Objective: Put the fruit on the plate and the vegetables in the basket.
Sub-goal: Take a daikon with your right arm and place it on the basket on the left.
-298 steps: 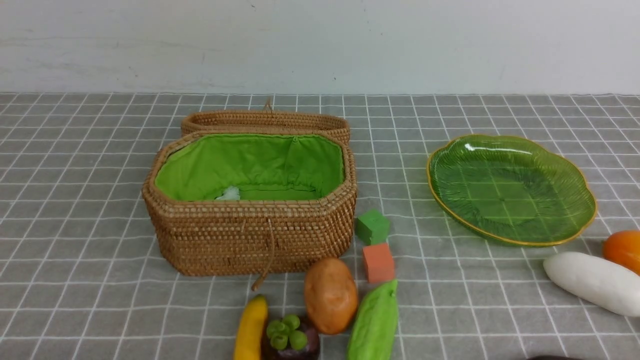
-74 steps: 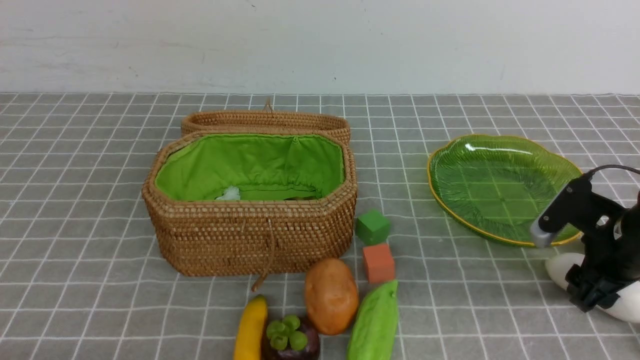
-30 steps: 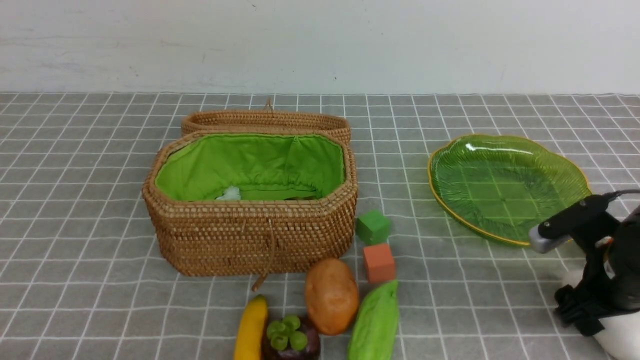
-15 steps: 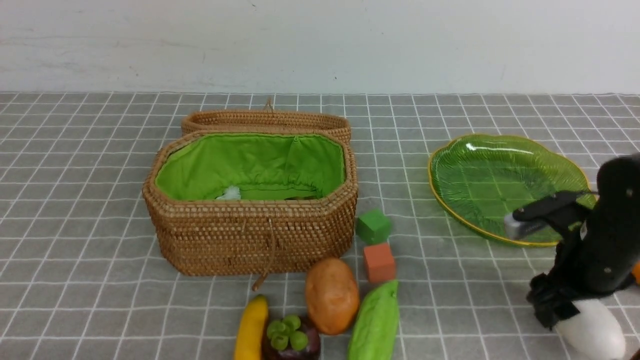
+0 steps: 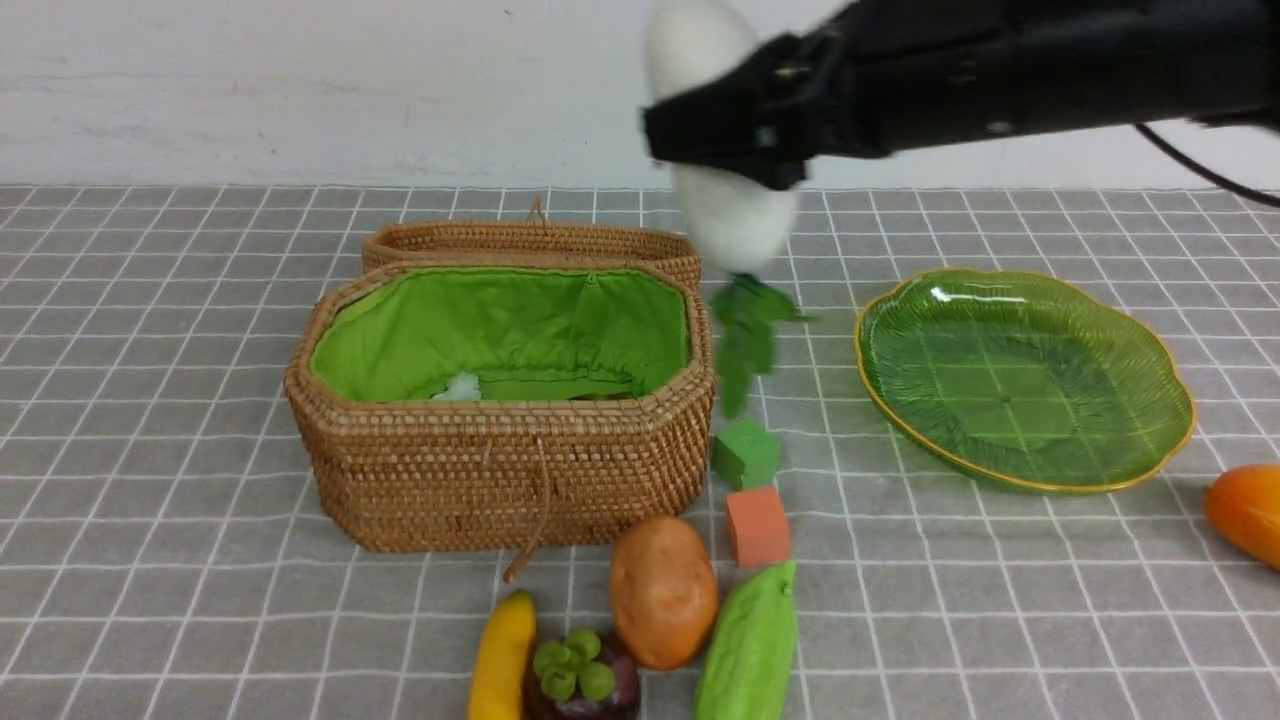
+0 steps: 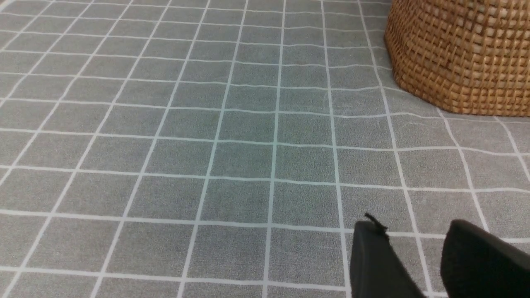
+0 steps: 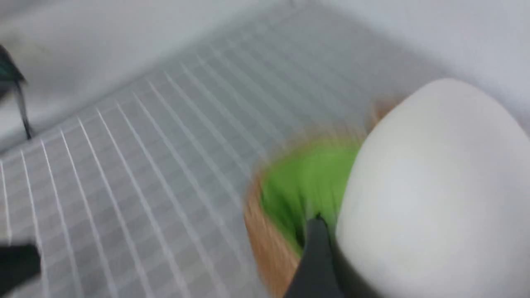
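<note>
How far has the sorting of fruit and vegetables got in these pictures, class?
Done: nothing sure; the plate is bare. In hand: the right gripper holds the radish aloft near the basket. Left to sort: banana, mangosteen, mango, potato, gourd.

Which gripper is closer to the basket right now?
Right, as far as I can judge. The right gripper, clamped on the radish, hangs in the air above the basket, at its right end. The left gripper sits low over the cloth, well clear of the basket's corner.

The radish (image 5: 735, 215) in the black jaws was white with green leaves (image 5: 745, 320); below them, the tan woven basket (image 5: 500, 470) was lined bright green, the worktop (image 5: 150, 560) grey with a white grid.
</note>
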